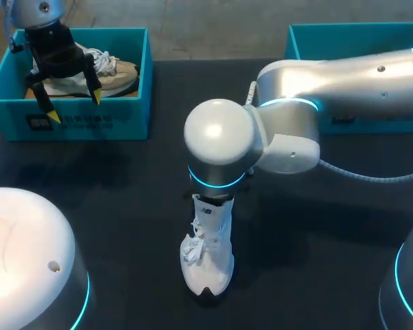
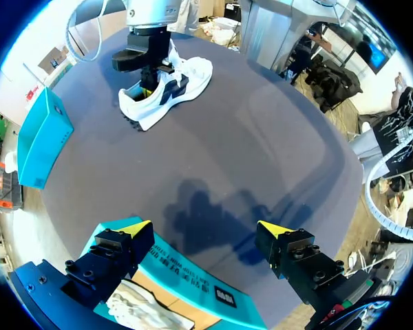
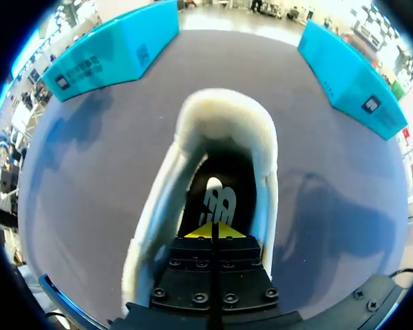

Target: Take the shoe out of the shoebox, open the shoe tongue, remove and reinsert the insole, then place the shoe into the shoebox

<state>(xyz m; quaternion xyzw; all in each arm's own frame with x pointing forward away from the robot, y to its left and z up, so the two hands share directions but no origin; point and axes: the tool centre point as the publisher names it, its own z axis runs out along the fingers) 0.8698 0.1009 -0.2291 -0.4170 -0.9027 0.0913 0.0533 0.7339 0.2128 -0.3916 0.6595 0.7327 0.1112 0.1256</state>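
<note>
A white shoe (image 1: 208, 258) stands on the dark table at front centre, toe toward the front edge. My right arm (image 1: 289, 130) reaches in over it, and its gripper (image 3: 213, 232) is shut inside the shoe's opening (image 3: 224, 113). The tips meet just above the dark insole (image 3: 217, 196) at the heel. My left gripper (image 1: 74, 104) hangs open over the teal shoebox (image 1: 76, 124) at back left, which holds a beige shoe (image 1: 113, 72). In the left wrist view the open gripper (image 2: 205, 230) is above the box rim (image 2: 193, 289) and white laces (image 2: 148, 309).
A second teal box (image 1: 351, 41) sits at the back right, partly behind my right arm. In the left wrist view the white shoe (image 2: 168, 89) lies far ahead across bare dark table (image 2: 261, 158).
</note>
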